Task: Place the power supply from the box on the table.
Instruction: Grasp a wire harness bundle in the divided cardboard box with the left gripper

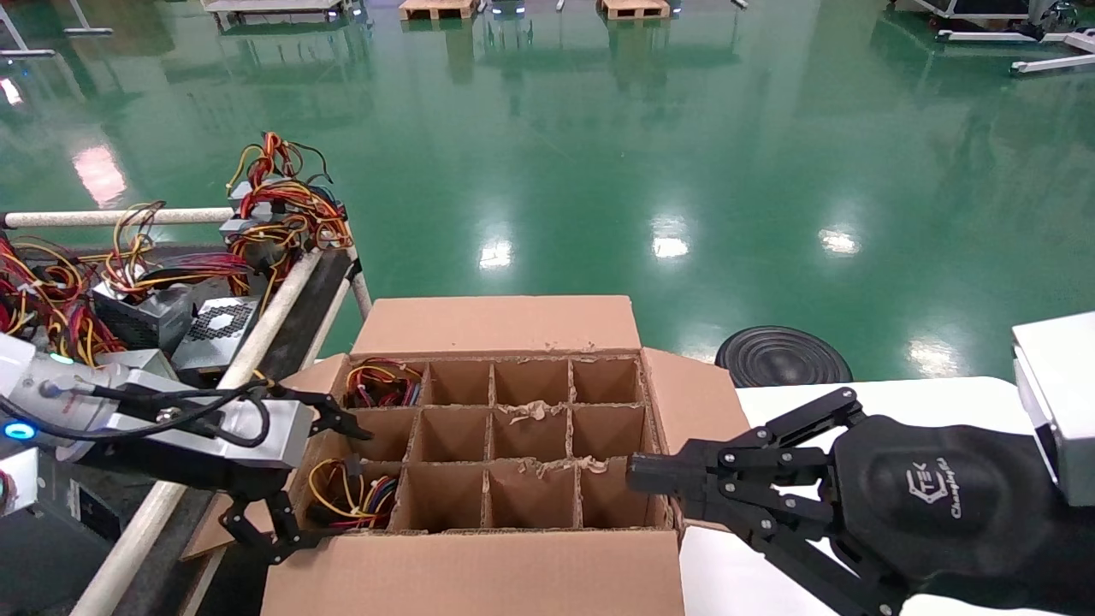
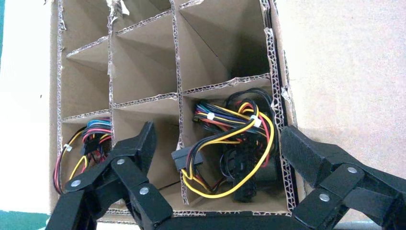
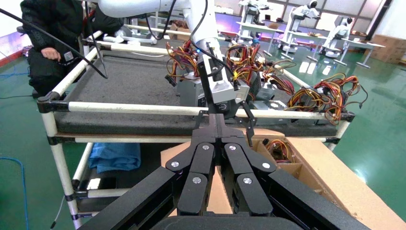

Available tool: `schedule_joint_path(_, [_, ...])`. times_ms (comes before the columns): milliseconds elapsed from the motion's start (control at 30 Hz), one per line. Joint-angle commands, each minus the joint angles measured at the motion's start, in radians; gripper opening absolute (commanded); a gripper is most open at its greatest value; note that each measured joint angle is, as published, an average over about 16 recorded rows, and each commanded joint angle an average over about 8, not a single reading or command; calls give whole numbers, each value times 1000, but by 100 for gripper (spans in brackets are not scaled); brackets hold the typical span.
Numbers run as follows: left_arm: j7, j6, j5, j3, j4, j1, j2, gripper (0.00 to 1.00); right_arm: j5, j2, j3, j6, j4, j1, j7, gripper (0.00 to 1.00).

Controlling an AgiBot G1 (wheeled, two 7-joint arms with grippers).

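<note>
Yellow loops catch the eye first: the power supply (image 2: 234, 153) sits down in a corner cell of the box (image 1: 505, 329), on the robot's left side in the row nearest the robot. It shows as a loose bundle of long yellow wires sweeping round red, blue and black ones, white ties nipping the strands together and a black connector (image 2: 184, 159) hanging off one side (the casing underneath is too dark to make out).

Left gripper (image 1: 312, 479) hovers right over that cell, fingers spread wide, one tip over the box's near wall, the other over the neighbouring cell, touching nothing as far as the wrist view shows. Another wire bundle (image 1: 382, 382) lies in the far cell of the same column, with an empty cell between.

Right gripper (image 1: 637, 473) hangs at the box's right edge, above the white-topped table (image 1: 924, 398), fingers pressed together.

Over on the left stands the table (image 3: 129, 84), dark top, cream tube rails, already carrying grey metal units (image 1: 214, 329) and a red-and-yellow wire tangle (image 1: 282, 201).
</note>
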Motion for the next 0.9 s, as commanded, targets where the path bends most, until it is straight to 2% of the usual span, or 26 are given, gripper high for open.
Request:
schedule_joint_path(33, [5,1,-1,0,4,0,2,0,0,0,0,0,0,0,0,0])
schedule_joint_path(900, [43,18,-19,9,46,-16,18,0,0,0,0,0,0,0,0,0])
